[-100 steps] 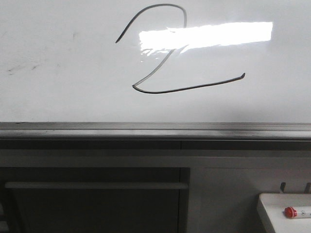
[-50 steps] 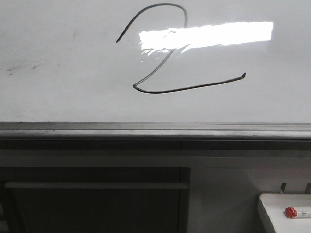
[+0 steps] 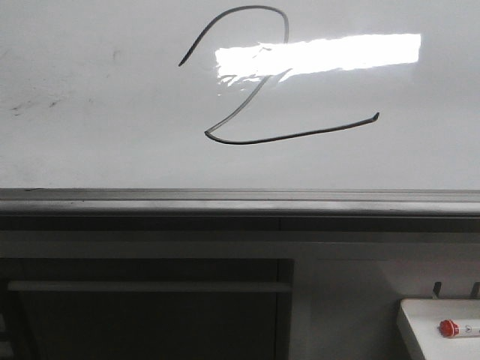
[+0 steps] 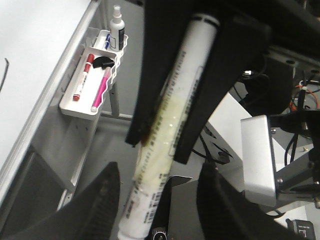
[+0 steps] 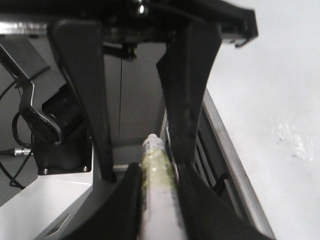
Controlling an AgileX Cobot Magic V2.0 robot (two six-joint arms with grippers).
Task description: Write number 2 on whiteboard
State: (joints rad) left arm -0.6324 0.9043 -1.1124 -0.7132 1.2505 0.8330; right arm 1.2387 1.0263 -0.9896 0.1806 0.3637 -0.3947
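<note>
Number 2 (image 3: 255, 82) stands complete on the whiteboard (image 3: 90, 150), above its rail; left pincer (image 4: 160, 135) and right pincer (image 5: 150, 165) each pinching a marker; writing judged done.

The number 2 (image 3: 259, 82) is a thin black-grey line figure; its base stroke rises rightward. The whiteboard (image 3: 90, 142) is glossy white.

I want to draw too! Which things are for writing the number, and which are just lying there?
For the job:
the number 2
the whiteboard
marker in the left fingers

Just lying about:
red-capped marker
pink marker
spray bottle
</note>
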